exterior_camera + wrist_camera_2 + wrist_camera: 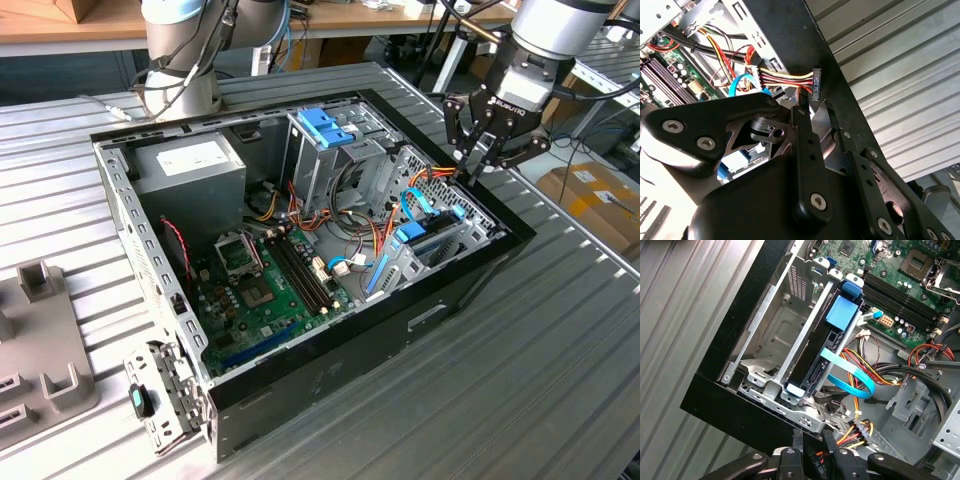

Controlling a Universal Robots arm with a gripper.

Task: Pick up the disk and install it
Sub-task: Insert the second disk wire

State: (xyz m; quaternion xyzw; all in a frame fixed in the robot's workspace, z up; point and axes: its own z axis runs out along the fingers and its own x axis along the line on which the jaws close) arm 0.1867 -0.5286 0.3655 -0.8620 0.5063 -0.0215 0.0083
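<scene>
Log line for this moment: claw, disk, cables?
claw: closed, empty, over the case's edge | disk: seated on edge in the metal bay, blue rails visible | power cable connector: loose beside the claw

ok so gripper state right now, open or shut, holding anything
gripper: fingers close together, apparently shut, nothing visibly held, poised over the computer case's edge beside the power cable connector. The disk sits in its bay.

Hemmed in at the black two-finger gripper (478, 160) by a red-yellow-black power cable bundle (782, 78) just beside the fingertips. Blocked alongside by the flat blue ribbon cable (850, 375) looping over the silver metal drive bay (790, 347). Open above the ribbed grey aluminium table (520, 380) outside the black computer case (330, 365).
</scene>
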